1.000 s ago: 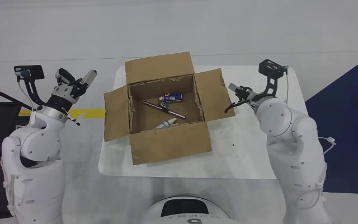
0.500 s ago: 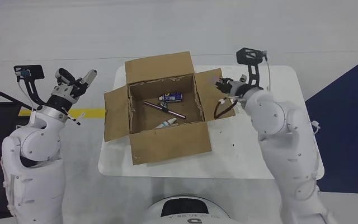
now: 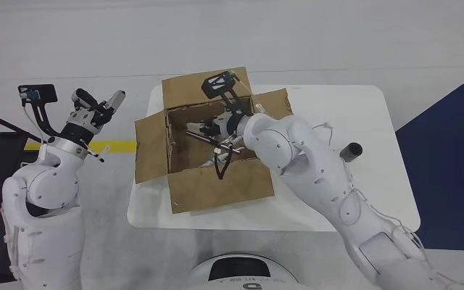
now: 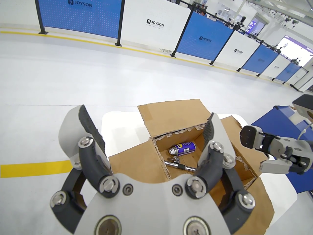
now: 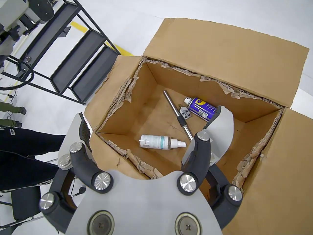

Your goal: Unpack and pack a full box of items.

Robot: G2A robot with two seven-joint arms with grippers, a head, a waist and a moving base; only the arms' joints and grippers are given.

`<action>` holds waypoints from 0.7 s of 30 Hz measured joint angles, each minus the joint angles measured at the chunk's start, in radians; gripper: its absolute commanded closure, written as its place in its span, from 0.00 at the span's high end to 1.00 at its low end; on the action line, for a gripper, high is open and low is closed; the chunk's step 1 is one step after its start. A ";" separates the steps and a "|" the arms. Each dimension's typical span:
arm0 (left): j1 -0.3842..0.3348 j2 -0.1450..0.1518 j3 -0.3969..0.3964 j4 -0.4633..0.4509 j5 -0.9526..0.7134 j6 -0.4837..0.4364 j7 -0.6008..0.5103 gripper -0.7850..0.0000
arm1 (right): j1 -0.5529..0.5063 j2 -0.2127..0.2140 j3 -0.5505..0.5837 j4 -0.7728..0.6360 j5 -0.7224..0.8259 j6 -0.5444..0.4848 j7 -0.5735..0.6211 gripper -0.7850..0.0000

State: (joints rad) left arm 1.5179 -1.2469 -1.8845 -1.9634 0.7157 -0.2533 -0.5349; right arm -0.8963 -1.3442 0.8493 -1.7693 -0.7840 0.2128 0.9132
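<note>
The open cardboard box [image 3: 217, 187] stands on the white table [image 3: 326, 196]. Inside lie a blue spray can [image 5: 201, 108], a metal rod with a black grip [image 5: 177, 116], a small metal part [image 5: 185, 114] and a white spray bottle [image 5: 159, 142]. My right gripper [image 5: 154, 125] hovers open above the box's inside, holding nothing; from above it sits over the box [image 3: 206, 133] and covers the can. My left gripper [image 4: 146, 121] is open and empty, off the table's left side [image 3: 98, 105]. From there I see the box [image 4: 171, 113], the can [image 4: 183, 147] and the right gripper [image 4: 251, 138].
A dark cylinder [image 3: 351, 151] lies on the table to the right of the box. The box's four flaps are folded outward with torn edges. A black metal rack [image 5: 73, 57] stands on the floor beyond the box.
My right arm has swung left from the table's right side to above the box. The dark cylinder now shows on the table where the arm was. The left arm has not moved.
</note>
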 measured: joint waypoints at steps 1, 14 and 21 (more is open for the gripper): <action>0.000 0.000 0.000 0.000 0.000 0.000 0.000 1.00 | 0.000 0.000 0.000 0.000 0.000 0.000 0.000 1.00; 0.000 0.000 0.000 0.000 0.000 0.000 0.000 1.00 | 0.146 -0.069 -0.265 0.263 -0.143 -0.130 0.108 1.00; 0.000 0.000 0.000 0.000 0.000 0.000 0.000 1.00 | 0.192 -0.118 -0.338 0.451 -0.184 -0.152 0.021 0.86</action>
State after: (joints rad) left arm 1.5179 -1.2469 -1.8845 -1.9634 0.7157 -0.2533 -0.5349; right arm -0.7041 -1.4626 0.5108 -1.3181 -0.9678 0.0604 0.9340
